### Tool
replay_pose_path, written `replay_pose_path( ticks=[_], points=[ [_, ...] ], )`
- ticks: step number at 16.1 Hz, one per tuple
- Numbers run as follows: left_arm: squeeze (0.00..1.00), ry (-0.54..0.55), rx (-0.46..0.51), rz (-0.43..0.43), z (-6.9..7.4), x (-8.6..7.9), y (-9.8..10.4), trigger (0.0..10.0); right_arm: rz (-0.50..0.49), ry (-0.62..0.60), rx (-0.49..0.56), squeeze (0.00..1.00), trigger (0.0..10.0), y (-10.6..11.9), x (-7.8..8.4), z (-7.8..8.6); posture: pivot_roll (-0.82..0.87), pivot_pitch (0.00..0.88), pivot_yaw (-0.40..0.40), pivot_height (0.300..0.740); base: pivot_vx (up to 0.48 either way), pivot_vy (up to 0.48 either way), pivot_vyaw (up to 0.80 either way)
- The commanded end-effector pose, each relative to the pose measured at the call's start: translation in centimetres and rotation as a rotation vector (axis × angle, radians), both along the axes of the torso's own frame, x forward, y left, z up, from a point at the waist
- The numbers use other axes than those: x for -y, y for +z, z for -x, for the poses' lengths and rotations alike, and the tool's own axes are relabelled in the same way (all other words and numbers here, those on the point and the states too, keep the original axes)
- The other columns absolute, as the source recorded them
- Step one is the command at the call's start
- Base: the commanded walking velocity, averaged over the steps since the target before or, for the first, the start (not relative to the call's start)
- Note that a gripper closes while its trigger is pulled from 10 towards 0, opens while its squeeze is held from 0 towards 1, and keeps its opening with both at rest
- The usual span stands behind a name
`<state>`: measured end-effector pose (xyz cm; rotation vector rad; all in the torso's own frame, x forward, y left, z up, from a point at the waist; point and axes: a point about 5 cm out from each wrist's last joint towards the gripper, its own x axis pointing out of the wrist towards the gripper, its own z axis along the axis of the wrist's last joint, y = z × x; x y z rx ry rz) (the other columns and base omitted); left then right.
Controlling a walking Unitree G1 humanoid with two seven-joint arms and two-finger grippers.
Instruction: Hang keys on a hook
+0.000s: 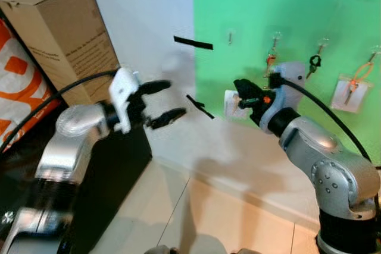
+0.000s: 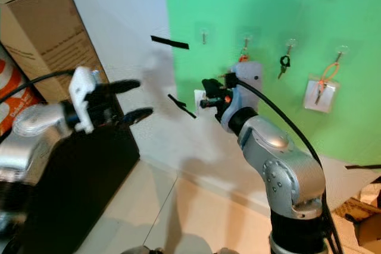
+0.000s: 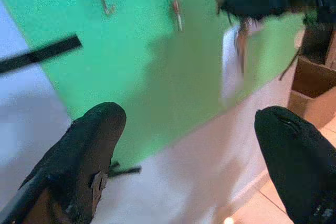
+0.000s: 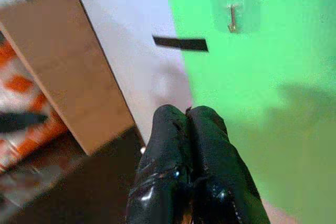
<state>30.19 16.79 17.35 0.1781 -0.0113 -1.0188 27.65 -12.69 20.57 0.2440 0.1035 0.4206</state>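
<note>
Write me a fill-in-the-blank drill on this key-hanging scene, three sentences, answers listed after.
1. The hooks are stuck on a ___ panel.
2. The left claw has its fingers ___.
3. The leftmost hook is bare; the other three hooks each hold ___.

Missing words: green; open; keys

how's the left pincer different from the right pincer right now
The left pincer has its fingers spread wide; the right pincer has its fingers pressed together. The left pincer hovers before the white wall; the right pincer is up at the green board, below the empty hook. Both have black fingers.
</note>
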Motion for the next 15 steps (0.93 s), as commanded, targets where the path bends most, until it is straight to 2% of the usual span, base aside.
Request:
replay_pose_path(
  ticks=[1, 3, 4, 6, 8, 10, 15],
  points=[
    [1.00, 0.025, 0.003, -0.007, 0.4, -0.1, 0.0, 10.0, -0.069, 0.026, 0.019, 0.00, 0.0, 0.3, -0.1, 0.2, -0.14, 0.000, 0.064, 0.740, 0.000, 0.000, 0.00],
    [1.00, 0.052, -0.007, -0.007, 1.1, 0.3, -0.7, 10.0, -0.135, 0.040, 0.028, 0.00, 0.0, 0.5, 0.0, 0.5, -0.14, 0.000, 0.062, 0.740, 0.000, 0.000, 0.00],
    [1.00, 0.092, -0.019, -0.013, 1.6, 0.4, -1.4, 10.0, -0.231, 0.076, 0.044, 0.00, 0.0, 1.0, 0.0, 0.8, -0.13, 0.000, 0.055, 0.740, 0.000, 0.000, 0.00],
    [1.00, 0.145, -0.028, -0.021, 2.2, 0.5, -2.2, 10.0, -0.356, 0.174, 0.074, 0.00, 0.0, 2.2, -0.2, 1.4, -0.13, 0.000, 0.045, 0.740, 0.000, 0.000, 0.00],
    [1.00, 0.164, -0.029, -0.018, 2.7, 0.8, -2.3, 10.0, -0.404, 0.259, 0.090, 0.00, 0.0, 3.0, -0.2, 2.0, -0.13, 0.000, 0.032, 0.740, 0.000, 0.000, 0.00],
    [1.00, 0.179, -0.031, -0.006, 3.1, 1.0, -2.3, 10.0, -0.409, 0.333, 0.098, 0.00, 0.0, 3.7, -0.4, 2.6, -0.13, 0.000, 0.025, 0.740, 0.000, 0.000, 0.00],
    [1.00, 0.210, -0.033, -0.003, 3.7, 1.5, -2.6, 10.0, -0.389, 0.363, 0.084, 0.00, 0.0, 4.2, -0.6, 3.1, -0.14, 0.000, 0.032, 0.740, 0.000, 0.000, 0.00]
  ],
)
